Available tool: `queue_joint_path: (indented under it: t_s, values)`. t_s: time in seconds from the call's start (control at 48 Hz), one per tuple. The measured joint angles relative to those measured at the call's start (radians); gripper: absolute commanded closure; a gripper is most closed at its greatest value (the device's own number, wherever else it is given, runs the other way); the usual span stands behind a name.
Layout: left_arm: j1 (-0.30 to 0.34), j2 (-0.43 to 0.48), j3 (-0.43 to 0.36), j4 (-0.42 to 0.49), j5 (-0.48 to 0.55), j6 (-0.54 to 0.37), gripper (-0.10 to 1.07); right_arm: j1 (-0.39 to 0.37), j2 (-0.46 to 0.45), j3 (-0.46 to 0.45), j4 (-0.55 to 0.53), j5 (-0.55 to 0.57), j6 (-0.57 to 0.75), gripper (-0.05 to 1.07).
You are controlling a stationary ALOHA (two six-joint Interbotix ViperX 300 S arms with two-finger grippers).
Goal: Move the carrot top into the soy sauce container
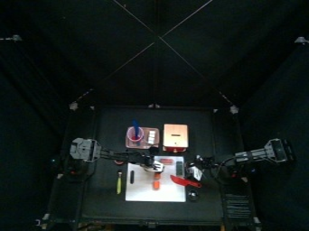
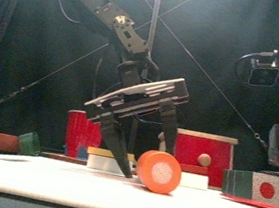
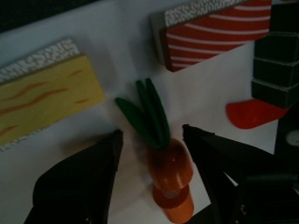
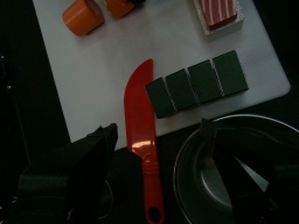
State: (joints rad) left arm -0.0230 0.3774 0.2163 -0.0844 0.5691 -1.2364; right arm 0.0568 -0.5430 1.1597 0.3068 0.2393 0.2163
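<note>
Two black jaws of the left gripper (image 3: 158,162) stand wide apart, straddling the orange segmented toy carrot (image 3: 170,175) without clamping it. Its dark green leafy top (image 3: 145,109) points away from the jaws, lying on the flat white cutting board (image 3: 117,79). Beside it lie a yellow ridged block (image 3: 41,92) and a red striped block (image 3: 216,31). The right gripper (image 4: 158,144), jaws apart, hangs over a red plastic knife (image 4: 142,114) and a round metal bowl (image 4: 233,171).

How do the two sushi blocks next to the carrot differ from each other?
The yellow sushi block has a plain yellow top with faint orange wavy marks; the red sushi block has a red top with white stripes. Relative to the carrot, they lie on opposite sides. Both have a speckled white edge.
</note>
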Motion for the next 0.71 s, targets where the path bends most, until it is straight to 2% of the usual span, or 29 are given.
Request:
queue_joint_path:
  t_s: [0.375,0.562,0.708]
  values:
    - [-0.002,0.037,-0.041,-0.003,0.029,0.0,0.39,0.002,0.0,0.011,0.003,-0.002,0.0,-0.02]
    - [-0.005,0.034,-0.041,0.006,0.031,0.0,0.43,0.002,0.0,0.014,0.003,-0.002,0.002,-0.02]
    - [-0.023,0.006,-0.041,0.069,0.021,0.014,0.43,0.002,0.0,0.018,0.006,-0.002,0.002,-0.02]
